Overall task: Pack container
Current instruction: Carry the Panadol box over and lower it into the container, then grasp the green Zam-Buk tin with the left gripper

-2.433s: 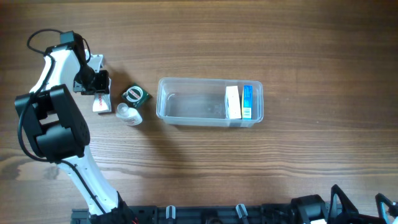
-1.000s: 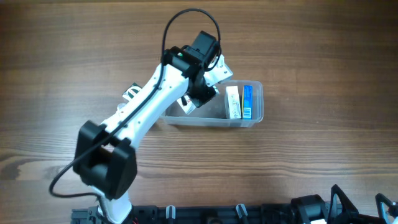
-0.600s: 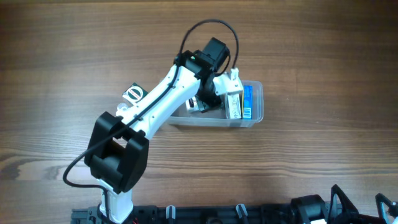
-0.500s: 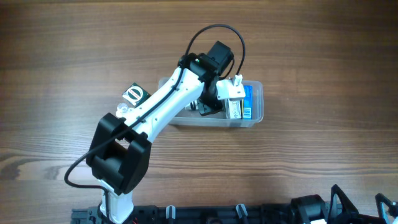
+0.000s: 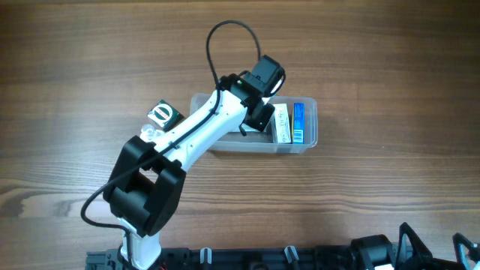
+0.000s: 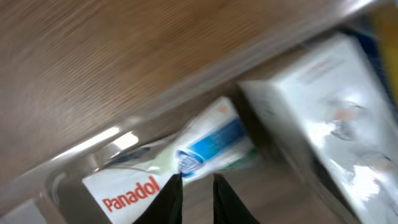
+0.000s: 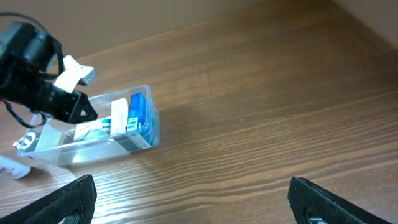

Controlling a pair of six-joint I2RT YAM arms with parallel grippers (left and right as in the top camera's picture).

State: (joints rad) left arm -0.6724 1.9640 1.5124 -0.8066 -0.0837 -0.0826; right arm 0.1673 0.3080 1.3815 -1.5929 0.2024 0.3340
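The container [image 5: 294,148] sits on the table [image 5: 390,60], its long side running left to right. The left gripper [image 6: 196,183] hangs over its middle, fingers a narrow gap apart with nothing between them. Under the tips a Panadol box [image 6: 186,155] lies flat on the container floor, beside a white box [image 6: 311,118]. A blue box [image 5: 298,122] stands by the right end wall. A green tin [image 5: 161,114] lies near the left end. The right gripper [image 7: 191,186] is spread wide, well apart from the container.
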